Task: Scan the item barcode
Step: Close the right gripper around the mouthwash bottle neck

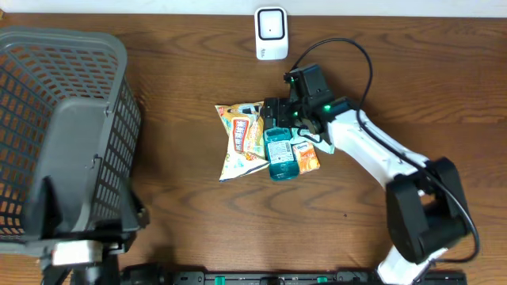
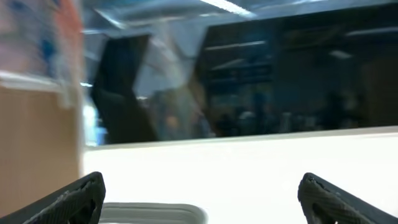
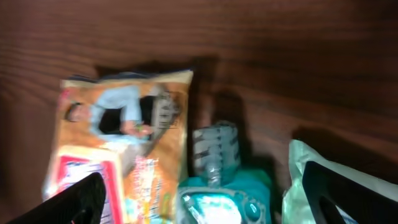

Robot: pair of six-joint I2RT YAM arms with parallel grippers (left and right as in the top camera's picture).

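**A:** Step in hand?
**B:** Reach, pre-grasp. Right jaws were wide open and held nothing, poised over the item cluster mid-desk [image 1: 182, 237]. In the wrist view the teal bottle [image 3: 219, 186] lay between the fingertips, with its grey ridged cap towards the top of that view.
**A:** Neighbours?
**B:** Snack bag [image 1: 242, 138] touched one side of the bottle and the orange packet [image 1: 306, 157] the other. White scanner [image 1: 271, 33] stood upright at the far edge, well apart.
**A:** Left jaws?
**B:** Fully open and empty, facing the room rather than the desk, by the grey basket [image 1: 111, 142].
**A:** Next move?
**B:** Judged: descend and close on the bottle alone without snagging either packet, then lift and turn its barcode to the scanner. No barcode was visible
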